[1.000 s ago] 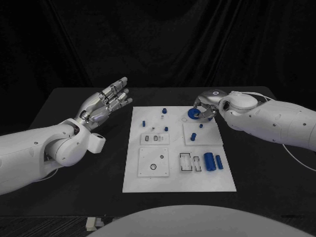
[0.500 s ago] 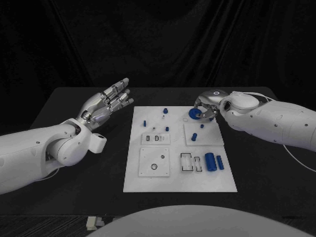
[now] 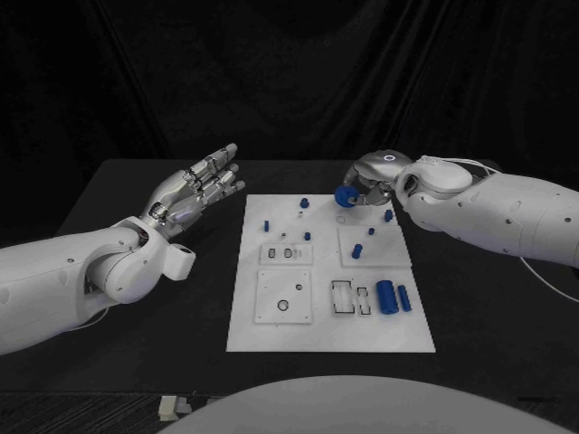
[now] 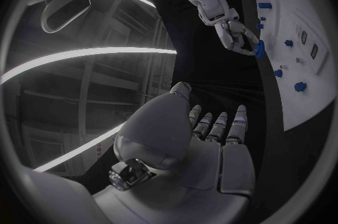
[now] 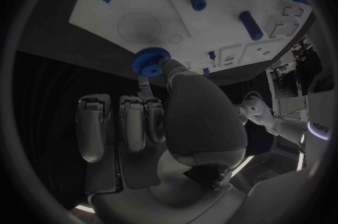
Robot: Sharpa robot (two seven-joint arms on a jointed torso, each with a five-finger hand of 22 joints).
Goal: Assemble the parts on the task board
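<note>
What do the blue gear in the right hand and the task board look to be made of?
The blue gear, pinched by the right hand, looks like moulded or printed plastic: even matte blue, crisp small teeth, no metallic shine. The task board looks like a white matte plate, probably plastic, with flat raised panels and cut slots; the pictures cannot settle it.
</note>
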